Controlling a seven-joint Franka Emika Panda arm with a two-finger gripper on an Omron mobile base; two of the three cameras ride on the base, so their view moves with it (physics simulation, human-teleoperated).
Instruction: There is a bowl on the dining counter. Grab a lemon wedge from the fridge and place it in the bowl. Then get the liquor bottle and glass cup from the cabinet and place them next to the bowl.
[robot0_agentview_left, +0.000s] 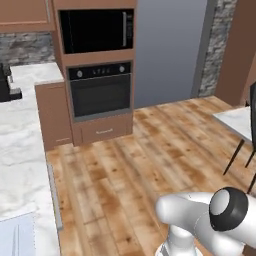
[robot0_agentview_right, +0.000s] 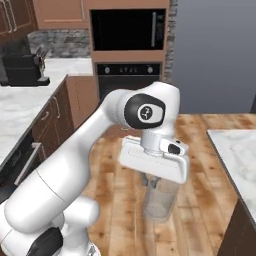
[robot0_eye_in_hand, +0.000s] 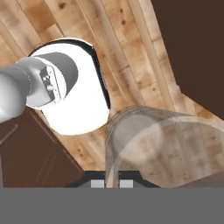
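Carrying the glass cup (robot0_agentview_right: 161, 199) across the kitchen, you hold it by its rim.

Your gripper (robot0_agentview_right: 154, 181) points down, and its fingers are pinched tight on the cup's thin wall, so the cup hangs upright over the wood floor (robot0_agentview_right: 120, 170) and cannot tip. A corner of the marble bench (robot0_agentview_right: 235, 150) sits to your right, near the cup. You likely still need to bring the cup over there, beside the bowl.
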